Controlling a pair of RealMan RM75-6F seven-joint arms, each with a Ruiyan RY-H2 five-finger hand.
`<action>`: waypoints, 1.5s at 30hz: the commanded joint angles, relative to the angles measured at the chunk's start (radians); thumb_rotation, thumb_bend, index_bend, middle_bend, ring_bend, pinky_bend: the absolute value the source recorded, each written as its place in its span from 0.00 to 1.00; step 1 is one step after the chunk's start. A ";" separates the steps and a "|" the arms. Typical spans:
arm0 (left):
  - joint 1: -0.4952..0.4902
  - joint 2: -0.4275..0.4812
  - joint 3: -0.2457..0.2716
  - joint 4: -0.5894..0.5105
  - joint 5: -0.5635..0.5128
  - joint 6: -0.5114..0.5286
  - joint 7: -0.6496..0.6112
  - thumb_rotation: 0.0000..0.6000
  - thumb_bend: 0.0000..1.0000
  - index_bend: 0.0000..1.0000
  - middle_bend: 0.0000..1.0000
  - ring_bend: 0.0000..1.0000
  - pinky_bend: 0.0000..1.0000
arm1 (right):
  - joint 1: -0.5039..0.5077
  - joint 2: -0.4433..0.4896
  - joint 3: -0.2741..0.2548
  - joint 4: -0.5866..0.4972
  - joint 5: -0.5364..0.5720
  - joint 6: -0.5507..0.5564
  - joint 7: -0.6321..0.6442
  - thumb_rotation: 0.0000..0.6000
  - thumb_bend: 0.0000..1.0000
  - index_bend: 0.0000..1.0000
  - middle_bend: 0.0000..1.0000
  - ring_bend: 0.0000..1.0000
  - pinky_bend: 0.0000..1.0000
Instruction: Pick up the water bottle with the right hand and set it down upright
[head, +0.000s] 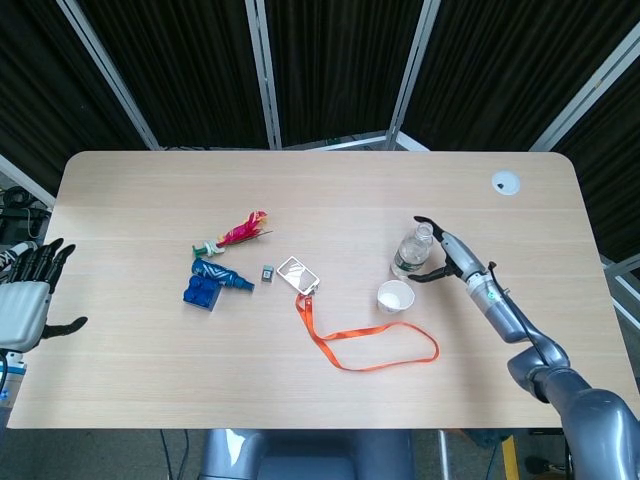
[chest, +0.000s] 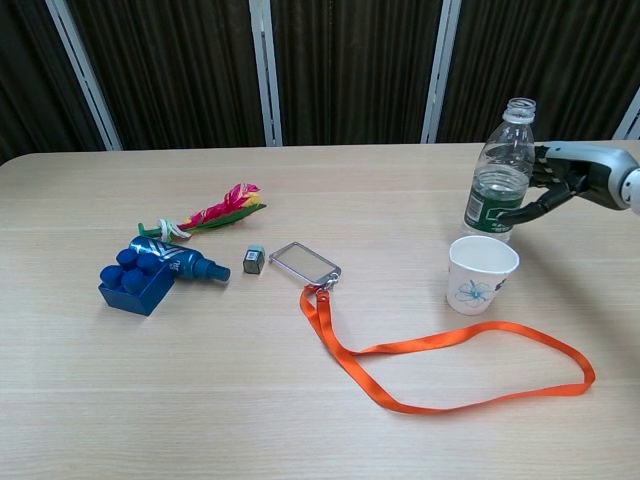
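your right hand (head: 447, 255) sits at the water bottle (chest: 500, 175), fingers spread around its side; whether they grip it, you cannot tell. the bottle stands upright just behind the paper cup (chest: 481, 273). your left hand (head: 25, 300) hangs open off the table's (head: 300, 390) left edge.
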 joint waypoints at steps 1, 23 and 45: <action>-0.001 0.000 0.000 0.001 -0.002 -0.004 0.000 1.00 0.01 0.00 0.00 0.00 0.00 | 0.012 -0.031 0.012 0.030 0.024 -0.017 0.002 1.00 0.00 0.00 0.00 0.00 0.00; -0.005 -0.006 -0.015 0.007 -0.033 -0.014 0.008 1.00 0.01 0.00 0.00 0.00 0.00 | 0.058 -0.149 0.084 0.121 0.128 -0.038 0.009 1.00 0.00 0.34 0.37 0.28 0.25; -0.008 0.001 -0.009 -0.007 -0.016 -0.023 -0.007 1.00 0.01 0.00 0.00 0.00 0.00 | 0.026 -0.134 0.143 0.135 0.184 0.101 -0.118 1.00 0.35 0.57 0.56 0.47 0.49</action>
